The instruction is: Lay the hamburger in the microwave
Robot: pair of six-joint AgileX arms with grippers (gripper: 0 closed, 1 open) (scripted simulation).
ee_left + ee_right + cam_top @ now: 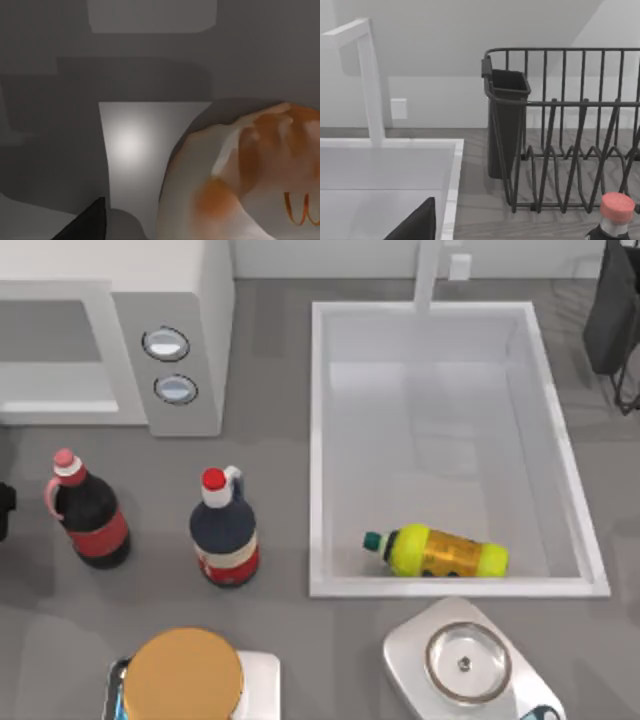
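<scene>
Hamburger (pixel 184 675) sitting at desk's (pixel 300 660) far left, well apart from microwave (pixel 110 350). Looking soft, light, squashable: grip bun sides gently. Left pincer hovering close beside it; fingers' state unclear.

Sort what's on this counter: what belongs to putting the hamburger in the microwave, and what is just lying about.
For the job:
hamburger, at the table's far left
microwave, back left

Lying about:
two dark bottles
yellow bottle lying in the sink
scale
black dish rack
</scene>
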